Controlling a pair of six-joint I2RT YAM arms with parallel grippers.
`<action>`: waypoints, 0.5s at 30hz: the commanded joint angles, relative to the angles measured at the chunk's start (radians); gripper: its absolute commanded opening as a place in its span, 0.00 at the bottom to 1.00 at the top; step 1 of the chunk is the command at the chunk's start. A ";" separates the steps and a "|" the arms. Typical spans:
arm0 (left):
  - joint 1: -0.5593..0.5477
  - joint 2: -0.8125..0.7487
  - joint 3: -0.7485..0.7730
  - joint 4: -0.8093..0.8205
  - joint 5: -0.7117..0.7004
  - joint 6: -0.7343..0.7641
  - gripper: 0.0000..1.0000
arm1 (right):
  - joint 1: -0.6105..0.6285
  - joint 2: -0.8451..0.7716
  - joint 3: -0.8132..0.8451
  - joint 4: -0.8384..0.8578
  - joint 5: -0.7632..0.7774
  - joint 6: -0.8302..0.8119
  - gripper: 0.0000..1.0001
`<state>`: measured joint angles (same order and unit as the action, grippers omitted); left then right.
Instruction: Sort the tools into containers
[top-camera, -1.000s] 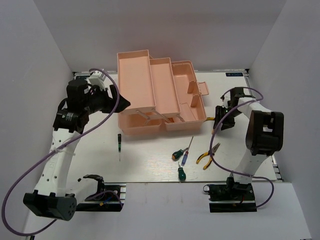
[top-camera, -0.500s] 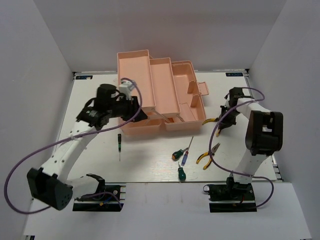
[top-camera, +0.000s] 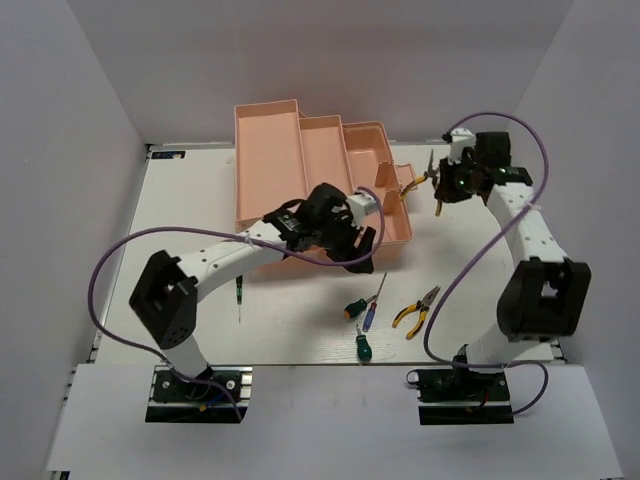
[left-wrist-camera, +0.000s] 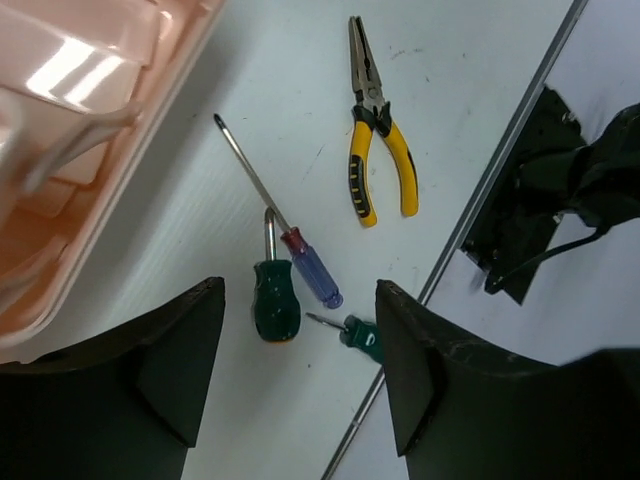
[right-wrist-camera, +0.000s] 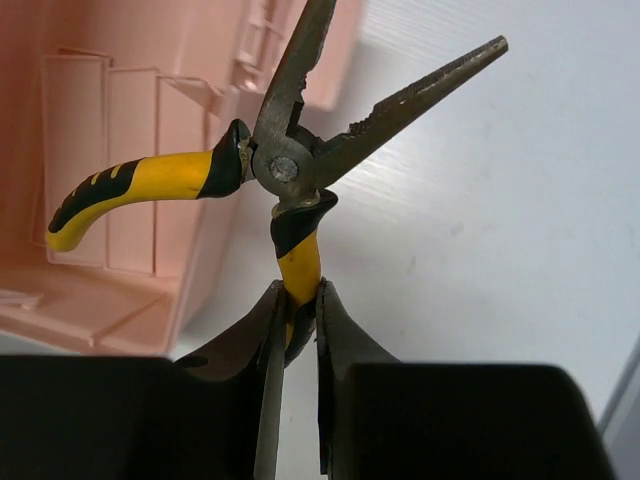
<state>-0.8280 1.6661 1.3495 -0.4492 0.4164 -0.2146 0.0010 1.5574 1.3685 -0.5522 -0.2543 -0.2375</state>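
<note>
The right gripper (right-wrist-camera: 295, 318), pinching one handle of the splayed yellow-handled pliers (right-wrist-camera: 285, 165) beside the pink toolbox (top-camera: 270, 160), should carry them squarely over a compartment, seemingly the nearest, before releasing, while the left gripper (left-wrist-camera: 300, 335) hangs partly open above the screwdrivers (left-wrist-camera: 275, 300).

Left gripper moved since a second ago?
Yes. The left gripper swung right, from beside the left edge of the toolbox to in front of its right half.

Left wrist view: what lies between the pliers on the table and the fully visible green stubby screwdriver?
The blue-handled screwdriver, its handle beside the green stubby screwdriver, the pliers beyond; both left wrist and top views show it.
</note>
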 joint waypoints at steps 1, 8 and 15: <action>-0.054 0.059 0.056 0.047 -0.028 0.058 0.72 | 0.074 0.111 0.142 -0.018 -0.048 -0.075 0.00; -0.160 0.132 0.091 0.083 -0.088 0.089 0.72 | 0.228 0.308 0.366 -0.126 0.007 -0.082 0.00; -0.201 0.234 0.141 0.093 -0.119 0.144 0.73 | 0.284 0.391 0.498 -0.268 0.026 -0.033 0.57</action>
<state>-1.0260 1.8732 1.4353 -0.3824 0.3202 -0.1112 0.2951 1.9572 1.7988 -0.7441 -0.2352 -0.2905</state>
